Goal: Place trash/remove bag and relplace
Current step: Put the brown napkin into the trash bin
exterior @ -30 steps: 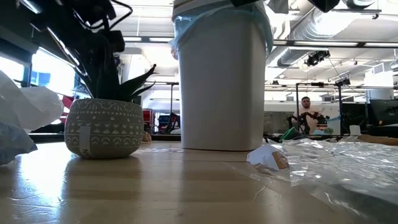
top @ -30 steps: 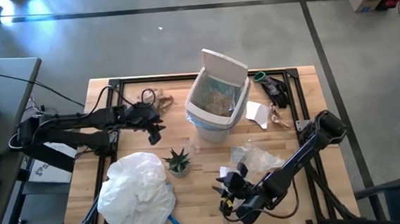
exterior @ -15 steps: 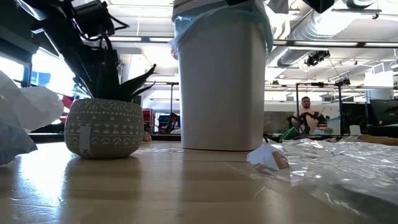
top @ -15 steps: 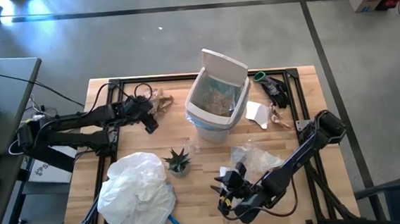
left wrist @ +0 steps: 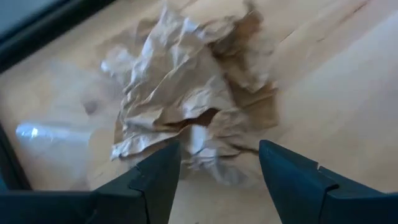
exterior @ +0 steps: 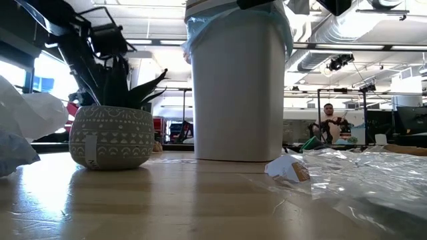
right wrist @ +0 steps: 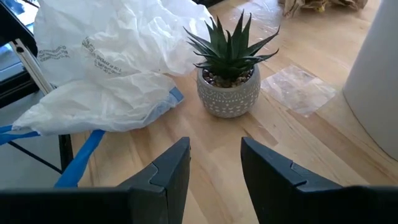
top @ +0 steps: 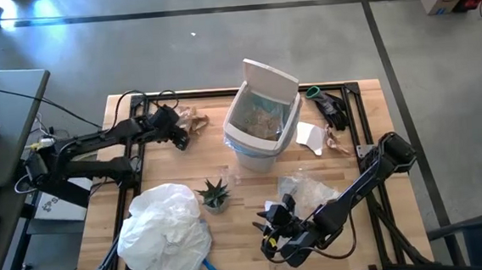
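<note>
The white bin point(top: 261, 123) stands at the table's far middle, lid flipped up, with the light-blue bag point(exterior: 193, 32) folded over its rim and brown trash inside. A crumpled brown paper piece point(top: 194, 119) lies on the table left of the bin. My left gripper point(top: 178, 139) hovers just on its near-left side, open, and the paper point(left wrist: 193, 106) shows just beyond its fingertips point(left wrist: 217, 177). My right gripper point(top: 270, 228) waits open near the front edge, pointing at the potted plant point(right wrist: 230, 68).
A big white plastic bag point(top: 167, 229) with blue ties lies at the front left. Clear wrappers point(top: 309, 190) lie right of the plant point(top: 214, 194), and a flat clear piece point(right wrist: 298, 90) lies near the bin. White paper point(top: 309, 137), brown scraps point(top: 339, 143) and a dark object point(top: 328, 105) lie right of the bin.
My left gripper has swung toward the table's far edge and come down close to the crumpled brown paper, turning as it went. The right arm and the things on the table have kept still.
</note>
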Controlling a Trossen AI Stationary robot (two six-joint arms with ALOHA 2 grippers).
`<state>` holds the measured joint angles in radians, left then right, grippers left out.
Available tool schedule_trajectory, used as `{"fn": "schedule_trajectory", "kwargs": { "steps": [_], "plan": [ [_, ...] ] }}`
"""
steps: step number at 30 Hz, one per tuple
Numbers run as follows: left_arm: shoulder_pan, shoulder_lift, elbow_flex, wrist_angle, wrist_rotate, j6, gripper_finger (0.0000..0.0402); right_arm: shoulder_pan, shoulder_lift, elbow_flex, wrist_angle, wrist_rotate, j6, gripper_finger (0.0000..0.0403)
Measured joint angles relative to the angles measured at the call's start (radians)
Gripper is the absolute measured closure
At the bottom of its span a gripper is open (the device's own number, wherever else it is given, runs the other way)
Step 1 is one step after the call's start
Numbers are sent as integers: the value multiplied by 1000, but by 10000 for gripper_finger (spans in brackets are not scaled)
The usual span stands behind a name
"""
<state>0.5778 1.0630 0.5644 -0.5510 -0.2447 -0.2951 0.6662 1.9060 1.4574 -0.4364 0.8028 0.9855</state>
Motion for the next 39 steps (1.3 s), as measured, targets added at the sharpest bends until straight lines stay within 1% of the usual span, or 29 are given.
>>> {"fn": "schedule_trajectory", "kwargs": {
  "steps": [5, 7, 13, 16, 18, 21, 23, 26, 27, 30, 32, 35, 39],
  "plan": [
    [35, 80, 0, 38, 2, 16, 183, 0, 0, 0, 1, 8, -8, 275],
    [46, 114, 0, 69, 35, 18, 177, 0, 0, 0, 1, 8, -11, 275],
    [61, 217, 0, 149, 73, 27, 171, 0, 0, 0, 1, 8, -22, 275],
    [64, 269, 1, 167, 54, 28, 174, 0, 0, 0, 1, 9, -23, 275],
    [64, 296, 1, 167, 54, 29, 187, 0, 0, 0, 1, 9, -24, 275],
    [64, 316, 1, 170, 63, 45, 233, 0, 0, 0, 1, 9, -26, 275],
    [64, 318, 1, 169, 76, 59, 282, 0, 0, 0, 1, 9, -26, 275],
    [64, 303, 1, 169, 114, 70, 369, 0, 0, 0, 1, 10, -27, 275],
    [64, 293, 1, 169, 133, 70, 384, 0, 0, 0, 1, 10, -27, 275],
    [57, 262, 9, 142, 193, 66, 389, 0, 0, 0, 1, 14, -26, 275],
    [42, 232, 21, 110, 215, 63, 396, 0, 0, 0, 1, 15, -26, 275],
    [7, 166, 41, 60, 227, 43, 399, 0, 0, 0, 1, 15, -26, 275],
    [-46, 48, 74, 5, 240, 9, 401, 2, 0, 0, 1, 16, -26, 275]
  ]
}}
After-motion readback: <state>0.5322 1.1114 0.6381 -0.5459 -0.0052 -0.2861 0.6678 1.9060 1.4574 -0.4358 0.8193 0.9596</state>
